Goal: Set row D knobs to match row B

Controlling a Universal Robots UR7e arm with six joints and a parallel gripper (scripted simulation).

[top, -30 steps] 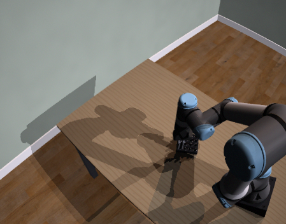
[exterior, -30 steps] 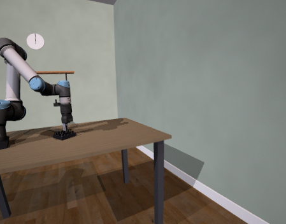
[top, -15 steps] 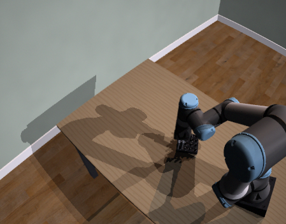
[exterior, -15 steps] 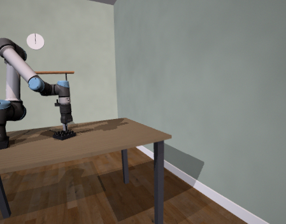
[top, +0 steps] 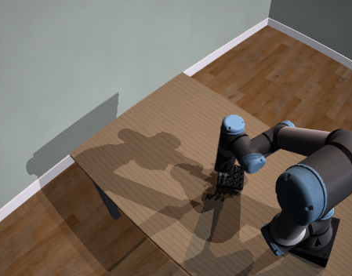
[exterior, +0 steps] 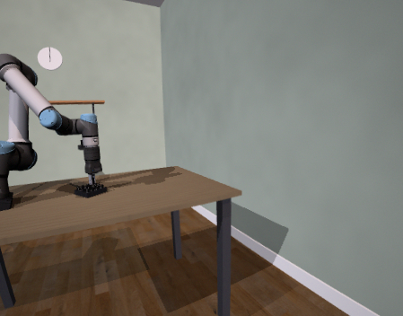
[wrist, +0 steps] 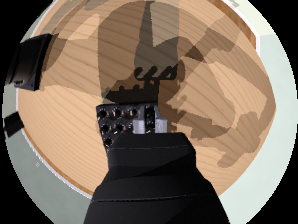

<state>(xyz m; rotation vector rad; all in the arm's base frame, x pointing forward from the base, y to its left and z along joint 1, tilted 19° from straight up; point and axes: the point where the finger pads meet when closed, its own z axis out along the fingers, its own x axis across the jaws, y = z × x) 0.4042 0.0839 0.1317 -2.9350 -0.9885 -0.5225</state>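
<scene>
Wrist view, bottom centre: gripper (wrist: pixel 148 124) was down on the knob box (wrist: pixel 120 121), jaws narrow and apparently clamped on one knob, which one unclear. Box sat mid-frame on the desk (wrist: pixel 67 110). Progress unreadable; marks too small.
</scene>
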